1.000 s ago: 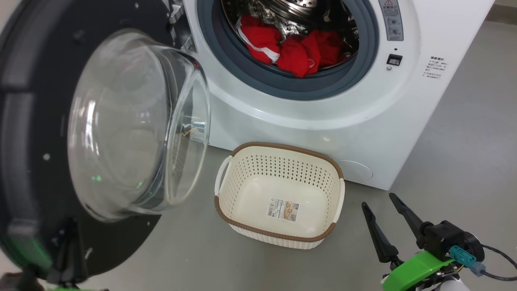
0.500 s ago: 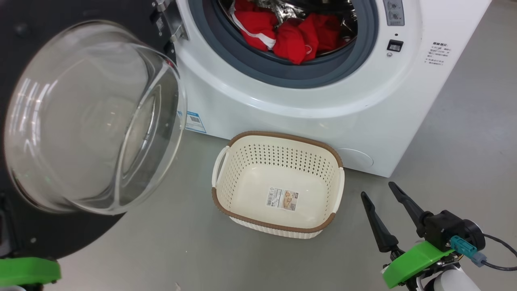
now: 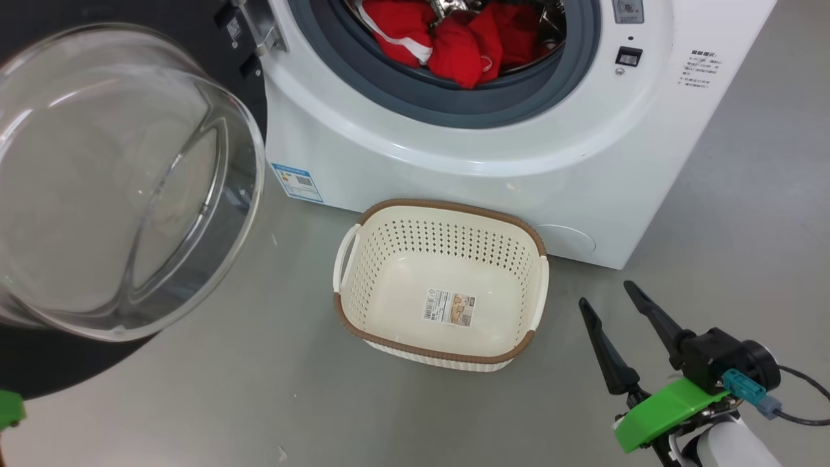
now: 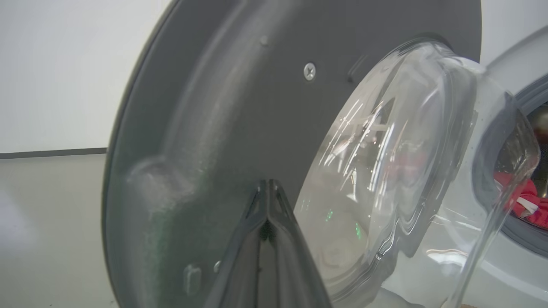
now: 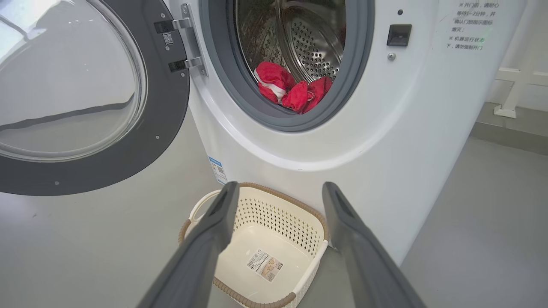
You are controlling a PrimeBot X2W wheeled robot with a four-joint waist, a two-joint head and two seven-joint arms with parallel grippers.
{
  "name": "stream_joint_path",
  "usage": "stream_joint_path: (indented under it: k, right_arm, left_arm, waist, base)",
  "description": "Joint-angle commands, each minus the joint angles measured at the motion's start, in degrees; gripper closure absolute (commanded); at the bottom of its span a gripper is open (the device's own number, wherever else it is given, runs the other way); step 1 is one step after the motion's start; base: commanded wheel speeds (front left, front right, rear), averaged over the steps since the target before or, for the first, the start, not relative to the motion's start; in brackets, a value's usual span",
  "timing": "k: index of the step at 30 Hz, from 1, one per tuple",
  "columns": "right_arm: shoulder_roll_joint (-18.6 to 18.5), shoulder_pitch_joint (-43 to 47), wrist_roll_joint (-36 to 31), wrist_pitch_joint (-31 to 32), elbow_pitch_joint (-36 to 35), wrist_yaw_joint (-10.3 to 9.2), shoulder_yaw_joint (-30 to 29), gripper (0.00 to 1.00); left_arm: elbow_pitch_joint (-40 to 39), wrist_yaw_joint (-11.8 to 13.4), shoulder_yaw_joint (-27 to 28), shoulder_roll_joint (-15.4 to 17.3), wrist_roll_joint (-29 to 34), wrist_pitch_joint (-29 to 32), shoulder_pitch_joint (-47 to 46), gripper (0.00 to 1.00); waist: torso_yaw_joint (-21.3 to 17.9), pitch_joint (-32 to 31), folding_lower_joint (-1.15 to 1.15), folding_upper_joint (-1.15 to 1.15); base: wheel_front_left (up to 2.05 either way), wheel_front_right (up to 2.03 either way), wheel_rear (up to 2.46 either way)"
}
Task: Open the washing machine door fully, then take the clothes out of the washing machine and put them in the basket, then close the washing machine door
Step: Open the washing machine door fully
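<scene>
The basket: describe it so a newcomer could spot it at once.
Find the big white washing machine with its round door swung open. On the grey floor right below its front stands the basket, empty. It is the one cream perforated tub with a brown woven-look rim and a paper label inside.

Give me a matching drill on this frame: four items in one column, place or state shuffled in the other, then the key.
Column A
1. bright red fabric clothes
2. cream perforated plastic basket
3. round black-ringed glass door
4. right end effector

Column B
a. standing on the grey floor
b. open, holding nothing
c. inside the steel drum
d. swung open on its hinge

Pairs: 1-c, 2-a, 3-d, 4-b
</scene>
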Motion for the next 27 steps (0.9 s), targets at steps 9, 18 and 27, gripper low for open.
stream_joint_path:
  k: [9,18,27]
  right_arm:
    - [-0.49,-2.28,-0.85,-0.37,-1.83,0.36,1.36,0.0]
    - [-0.95,-3.83,-1.1,-0.37,-1.75,0.36,1.9,0.0]
    - [-0.85,-4.02,-1.21,-0.37,-1.47,0.36,1.89,0.0]
  left_arm:
    - [4.87,-0.97,5.5,6.1,2.14,-0.29,-6.35,1.0]
    - [12.46,-1.57,7.06,9.88,3.46,-0.29,-11.4,1.0]
    - [15.46,-1.85,7.57,11.43,4.16,-0.29,-13.0,1.0]
  waist:
    - [0.0,1.46,0.0,0.0]
    - [-0.52,3.24,0.0,0.0]
    - [-0.77,2.96,0.0,0.0]
  base:
    - [0.0,0.0,0.0]
    - [0.0,0.0,0.0]
    - [0.0,0.0,0.0]
